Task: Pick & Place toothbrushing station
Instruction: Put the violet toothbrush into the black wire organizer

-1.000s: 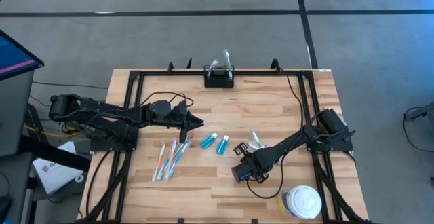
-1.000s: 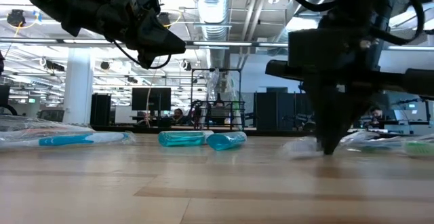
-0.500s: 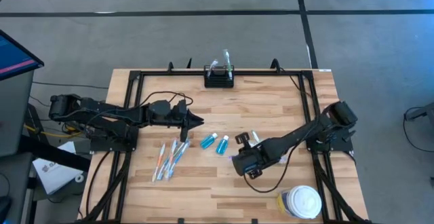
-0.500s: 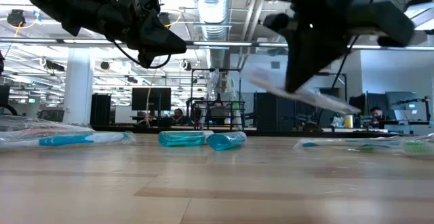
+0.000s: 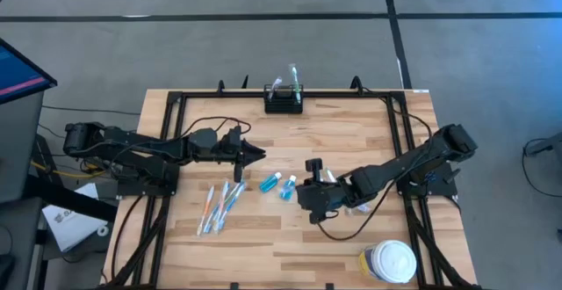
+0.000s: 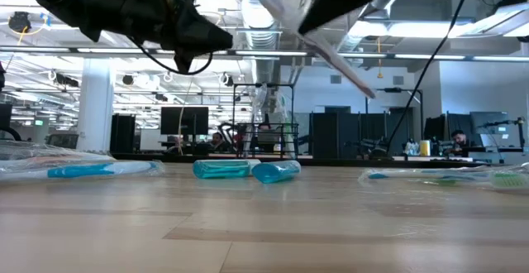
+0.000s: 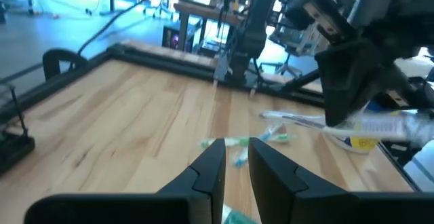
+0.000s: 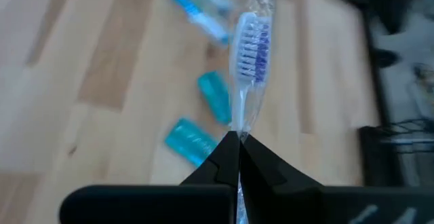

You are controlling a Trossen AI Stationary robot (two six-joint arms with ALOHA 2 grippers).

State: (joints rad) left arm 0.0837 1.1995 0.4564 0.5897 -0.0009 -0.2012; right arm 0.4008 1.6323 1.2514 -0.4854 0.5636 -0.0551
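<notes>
Right hand (image 5: pixel 312 204) up off the bench (image 5: pixel 351 141), near the middle, clamped shut on a wrapped toothbrush (image 8: pixel 248 61) (clear wrapper, blue and white bristles), pinched at its neck. Right arm reaching in low from the right edge, bent toward the middle. Toothbrush tilted in the air, high above the wood, in the low view (image 6: pixel 326 45).

Left hand (image 5: pixel 255 155) held above the bench on the left side, pointing toward the middle, fingers (image 7: pixel 210 166) a little apart with nothing between them. Left arm stretched out flat from the left edge.

Toothbrushing station (image 5: pixel 284 102) at the middle of the far edge of the bench, upright, well apart from both hands. A few tall thin things poking out of its top (too small to tell what).

Round jar (image 5: pixel 390 261) with a white lid near the front right corner.

Two small blue bottles (image 5: pixel 279 184) lying on the wood between the hands. More wrapped toothbrushes (image 5: pixel 221 206) lying in a bunch near the left hand.
</notes>
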